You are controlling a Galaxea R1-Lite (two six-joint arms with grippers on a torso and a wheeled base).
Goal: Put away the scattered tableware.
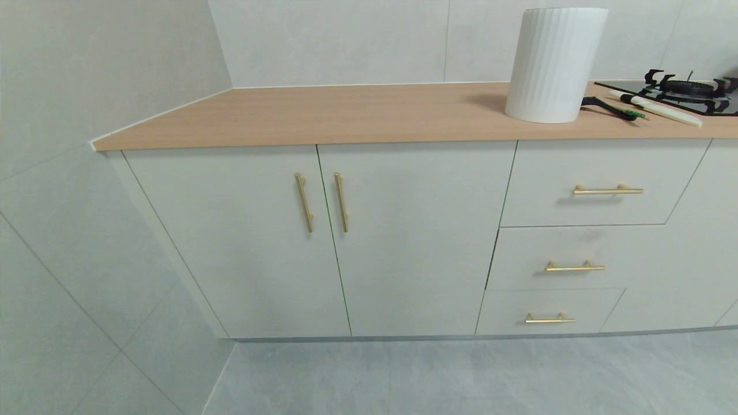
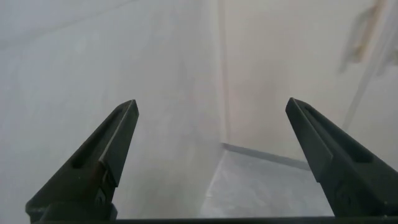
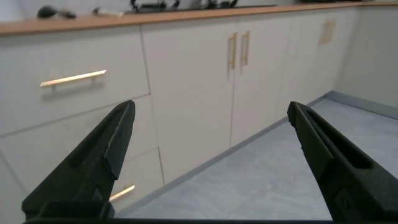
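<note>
Tableware: a black-and-green utensil (image 1: 605,106) and a long white piece (image 1: 663,110), perhaps a sheathed knife, lie at upper right of the head view on the wooden countertop (image 1: 346,112), between a white ribbed canister (image 1: 553,63) and the black hob (image 1: 689,87). Left gripper (image 2: 212,102): fingers apart, nothing held. Right gripper (image 3: 211,104): fingers apart, nothing held, facing the cabinet drawers (image 3: 68,93).

Matt wood-look countertop (image 1: 346,115), ribbed white canister (image 1: 553,63), shiny brass-coloured handles (image 1: 608,189), smooth cabinet doors (image 1: 230,242)

Head high, wrists low, toward cabinet (image 1: 415,242)
</note>
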